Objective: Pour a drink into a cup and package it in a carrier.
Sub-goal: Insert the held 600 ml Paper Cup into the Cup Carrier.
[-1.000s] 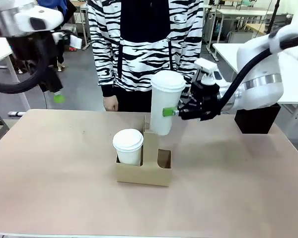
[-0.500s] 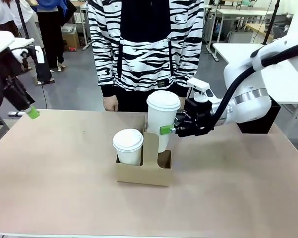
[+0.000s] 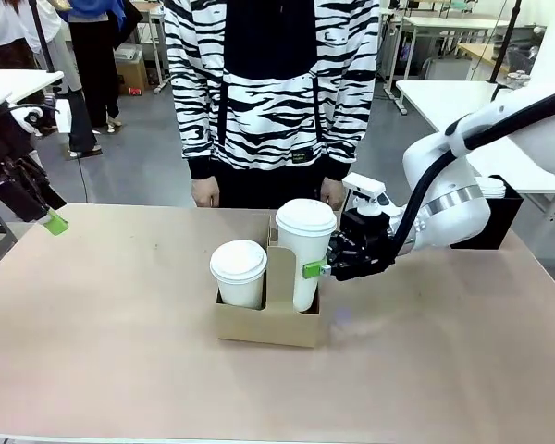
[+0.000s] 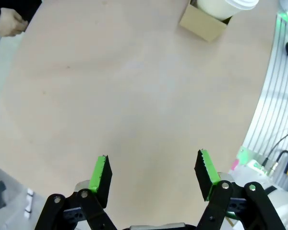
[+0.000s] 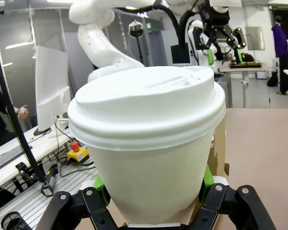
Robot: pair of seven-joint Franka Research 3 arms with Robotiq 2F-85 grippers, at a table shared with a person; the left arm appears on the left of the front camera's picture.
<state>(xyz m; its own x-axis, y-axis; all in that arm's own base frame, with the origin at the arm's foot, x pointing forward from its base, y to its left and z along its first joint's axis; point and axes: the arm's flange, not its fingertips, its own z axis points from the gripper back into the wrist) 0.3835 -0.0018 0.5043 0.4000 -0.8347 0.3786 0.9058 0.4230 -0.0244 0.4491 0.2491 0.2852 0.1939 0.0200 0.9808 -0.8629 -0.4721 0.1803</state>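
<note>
The right gripper clasps the tall lidded cup by its side, seating it upright in the carrier's right hole. The left gripper hangs spread and empty, far left.

The counter is a flat, pale tan surface that fills the lower two thirds of the front view, its far edge running across the middle of the frame. Just right of centre in that view, the tan cardboard carrier sits directly on it, a low box with an upright centre tab. At the far right edge, a black box stands on the counter's back corner. In the left wrist view, the counter spreads bare across the frame, with the carrier at the upper right.
</note>
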